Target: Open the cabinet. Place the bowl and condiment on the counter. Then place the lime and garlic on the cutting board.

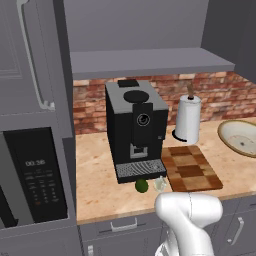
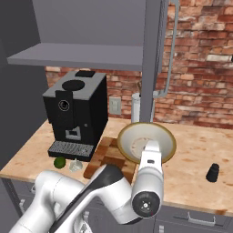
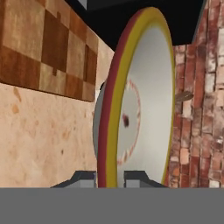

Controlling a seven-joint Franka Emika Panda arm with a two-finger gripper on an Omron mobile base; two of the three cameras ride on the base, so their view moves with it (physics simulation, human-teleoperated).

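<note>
Gripping the rim of the wide shallow cream bowl with the tan-brown rim, the two-finger gripper is sitting with one dark tip on each side of the edge, squeezed right down onto it, so the bowl is definitely in its hold. From the hand view the bowl is standing edge-on straight ahead of the fingers, the beige speckled stone counter is spreading out beside it, and a corner of the checkered brown wooden cutting board is showing further off. Whether the bowl's underside is touching the stone I honestly can't tell from here.

Over in the left base view, the bowl is hanging out just past the board's far side from the boxy black coffee machine, cut off by the frame edge. The small dark-green lime and the whitish lumpy garlic are lying on the counter between the machine's tray and the board's near corner, not on the board yet.

In the right base view the bowl is tilting toward the camera beside the board, with the white forearm covering its lower rim and hiding the fingers. The small black condiment bottle is already standing on the counter, well apart from the board. My guess: next is letting the bowl down flat and letting go.
</note>
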